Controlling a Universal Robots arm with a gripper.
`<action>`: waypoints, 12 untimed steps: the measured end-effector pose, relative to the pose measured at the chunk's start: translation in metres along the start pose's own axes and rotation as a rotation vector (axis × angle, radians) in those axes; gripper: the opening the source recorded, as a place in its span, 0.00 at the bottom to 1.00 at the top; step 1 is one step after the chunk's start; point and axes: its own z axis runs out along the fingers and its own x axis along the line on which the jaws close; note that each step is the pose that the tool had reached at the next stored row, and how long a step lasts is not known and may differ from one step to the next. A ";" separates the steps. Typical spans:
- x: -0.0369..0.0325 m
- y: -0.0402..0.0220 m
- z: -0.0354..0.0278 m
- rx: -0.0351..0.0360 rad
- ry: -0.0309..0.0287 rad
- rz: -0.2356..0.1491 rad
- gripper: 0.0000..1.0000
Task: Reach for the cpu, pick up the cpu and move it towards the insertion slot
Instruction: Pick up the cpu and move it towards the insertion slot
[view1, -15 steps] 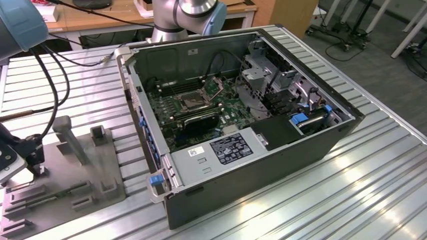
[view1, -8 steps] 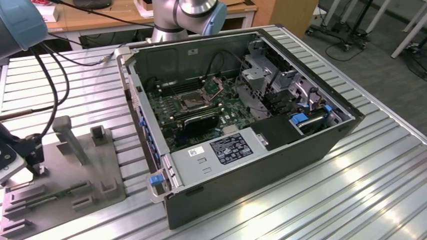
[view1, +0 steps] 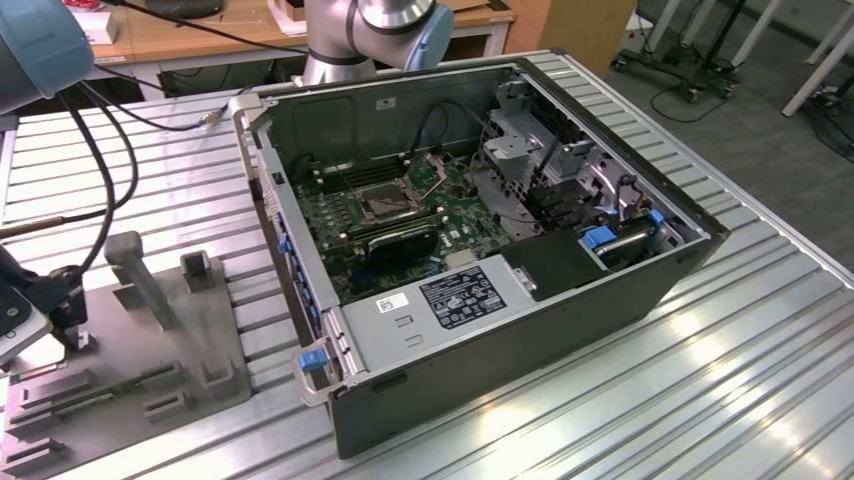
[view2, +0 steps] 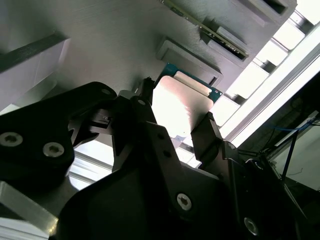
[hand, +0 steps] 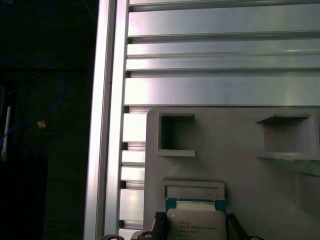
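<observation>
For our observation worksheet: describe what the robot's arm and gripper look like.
The arm has silvery tube sections and pale blue joint caps, with black cables hanging beside it. The gripper is black, with silver screw heads.

This is looking like a robotics lab or test workshop. A computer case (view1: 534, 335) is lying open on its side on a ribbed aluminium tabletop (view1: 721, 390), with its circuit boards and wiring showing. Just behind the case, a robot arm (view1: 367, 35) is rising from the tabletop. A grey fixture tray (view1: 200, 325) with posts and recesses is sitting beside the case. Beyond the case, a wooden desk (view1: 187, 35) and wheeled stands (view1: 674, 75) are standing on a grey floor (view1: 761, 130).
</observation>
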 end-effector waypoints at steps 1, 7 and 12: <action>0.0000 0.0000 -0.0004 0.0000 0.0000 0.000 0.55; 0.0000 0.0001 -0.0012 0.0000 0.0000 0.000 0.55; 0.0000 0.0001 -0.0018 0.0000 0.0000 0.000 0.55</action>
